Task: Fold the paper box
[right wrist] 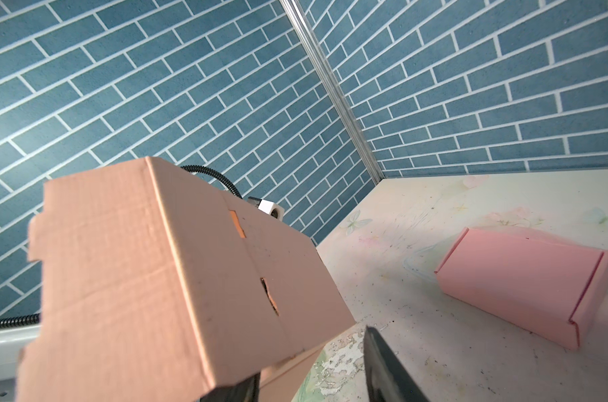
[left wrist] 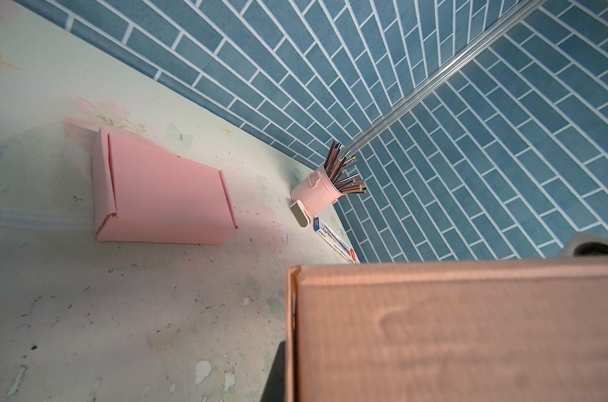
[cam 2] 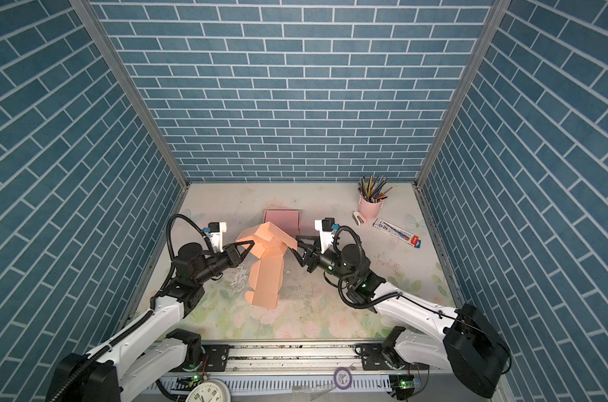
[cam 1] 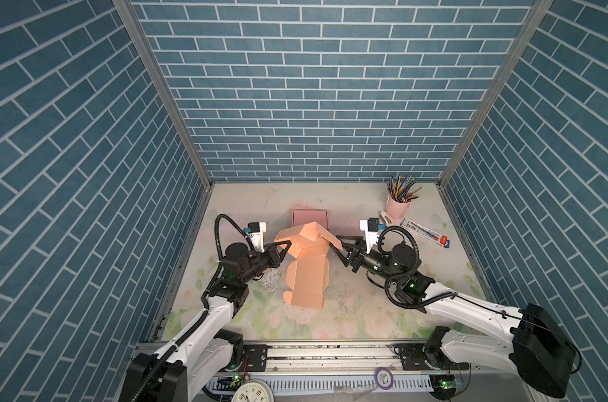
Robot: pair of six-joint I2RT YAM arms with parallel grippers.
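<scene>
The salmon paper box [cam 1: 307,275] [cam 2: 267,275] lies partly folded in the middle of the table, its far end raised into upright panels. My left gripper [cam 1: 288,243] [cam 2: 252,242] is shut on the edge of the raised left panel. That panel [left wrist: 469,330] fills the lower right of the left wrist view and hides the fingers. My right gripper [cam 1: 340,251] [cam 2: 299,250] is open at the box's right flap. In the right wrist view the folded panel [right wrist: 156,261] lies over one finger. The other finger [right wrist: 382,365] stands free beside it, above the table.
A closed pink box [cam 1: 310,217] [left wrist: 163,205] [right wrist: 525,289] lies just behind the salmon one. At the back right are a pink cup of pencils [cam 1: 398,207], a small white stapler [cam 1: 387,219] and a flat pack [cam 1: 426,233]. Blue brick walls enclose three sides.
</scene>
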